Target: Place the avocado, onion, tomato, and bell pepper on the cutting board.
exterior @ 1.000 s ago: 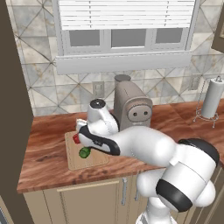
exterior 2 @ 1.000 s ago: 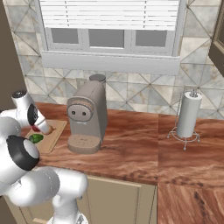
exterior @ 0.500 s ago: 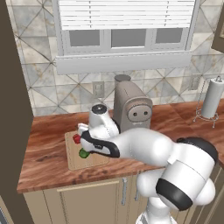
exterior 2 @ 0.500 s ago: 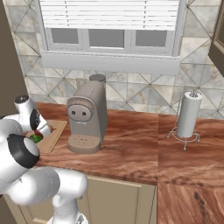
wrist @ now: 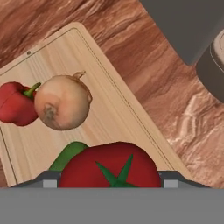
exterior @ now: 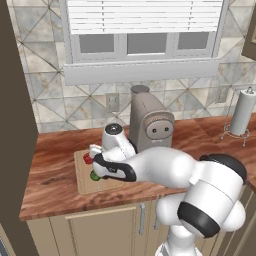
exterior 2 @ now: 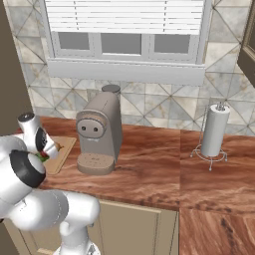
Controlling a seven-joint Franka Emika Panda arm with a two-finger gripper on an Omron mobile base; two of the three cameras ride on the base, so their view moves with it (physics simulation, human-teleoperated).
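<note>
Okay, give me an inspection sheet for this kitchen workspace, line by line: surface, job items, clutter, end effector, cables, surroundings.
Surface: reddish wood counter carrying a light-wood rectangular cutting board.
Job's things: tan papery onion and red bell pepper lie on the board, touching; glossy green avocado partly hidden behind the red tomato.
Clutter: grey coffee machine beside the board; paper towel roll on a wire stand farther along the counter.
End effector: above the board, tomato between its jaws; whether gripped or released cannot be told.
Cables: nothing seen.
Surroundings: patterned tile wall, window with white blinds, beige cabinets below.
</note>
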